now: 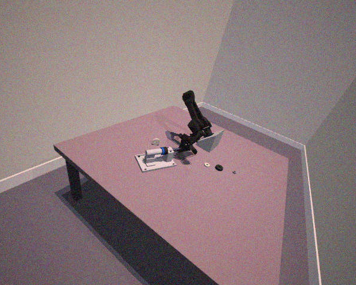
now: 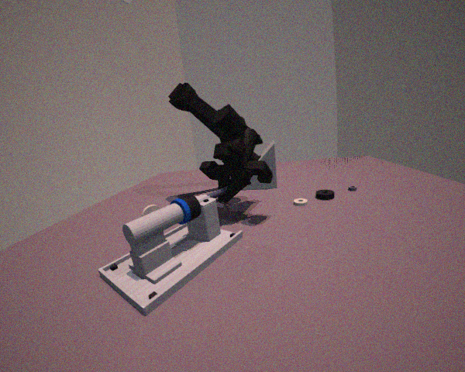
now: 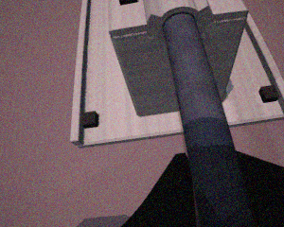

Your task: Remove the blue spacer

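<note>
The blue spacer [image 1: 162,150] [image 2: 183,210] is on the shaft line, against the white cylindrical end of the big housing [image 1: 152,151] [image 2: 153,222]. A black spacer [image 1: 165,150] [image 2: 193,207] sits between it and the smaller block [image 1: 170,155] [image 2: 205,220] [image 3: 151,71]. The grey-blue shaft [image 2: 218,191] [image 3: 194,80] sticks out of the smaller block. My gripper [image 1: 181,149] [image 2: 225,191] [image 3: 201,161] is shut on this outer end. The shaft inside the spacers and housing is hidden.
The housing and block stand on a white base plate [image 1: 159,167] [image 2: 201,262] [image 3: 133,133]. A pale round piece [image 1: 155,140] [image 2: 149,208] lies behind it. To the right lie a white ring [image 1: 206,162] [image 2: 300,199], a black ring [image 1: 219,167] [image 2: 324,194] and a small dark piece [image 1: 234,172] [image 2: 352,188].
</note>
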`<state>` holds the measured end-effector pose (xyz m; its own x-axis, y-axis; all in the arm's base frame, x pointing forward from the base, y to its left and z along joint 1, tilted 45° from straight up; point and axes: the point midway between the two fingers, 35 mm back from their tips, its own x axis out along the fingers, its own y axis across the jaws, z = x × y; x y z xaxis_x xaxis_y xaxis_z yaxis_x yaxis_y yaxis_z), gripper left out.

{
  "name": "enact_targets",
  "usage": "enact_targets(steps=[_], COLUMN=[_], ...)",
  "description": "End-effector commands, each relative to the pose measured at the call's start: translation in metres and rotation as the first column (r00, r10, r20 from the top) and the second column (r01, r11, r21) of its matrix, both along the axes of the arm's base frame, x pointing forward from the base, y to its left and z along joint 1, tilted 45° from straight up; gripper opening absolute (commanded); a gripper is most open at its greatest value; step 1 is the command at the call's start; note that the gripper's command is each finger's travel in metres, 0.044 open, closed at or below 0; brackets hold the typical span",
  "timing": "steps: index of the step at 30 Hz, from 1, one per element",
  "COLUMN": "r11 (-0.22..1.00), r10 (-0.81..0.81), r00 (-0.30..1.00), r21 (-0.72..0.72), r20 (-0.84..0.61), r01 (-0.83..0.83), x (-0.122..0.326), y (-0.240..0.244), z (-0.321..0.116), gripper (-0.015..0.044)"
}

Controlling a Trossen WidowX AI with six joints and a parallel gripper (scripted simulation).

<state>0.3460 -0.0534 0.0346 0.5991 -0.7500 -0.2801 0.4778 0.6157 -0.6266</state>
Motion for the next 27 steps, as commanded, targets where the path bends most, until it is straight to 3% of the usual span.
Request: enact_targets(steps=[1,27], r11=[1.000,1.000], r10=[-0.003,-0.003], r00=[1.000,1.000], r21=[0.001,0.001], r20=[0.004,0.004], r01=[0.003,0.003], x=[-0.0012,-0.0042], y=[0.0000,0.0012], z=[-0.0001,-0.0012], gripper=[0.0000,0.0000])
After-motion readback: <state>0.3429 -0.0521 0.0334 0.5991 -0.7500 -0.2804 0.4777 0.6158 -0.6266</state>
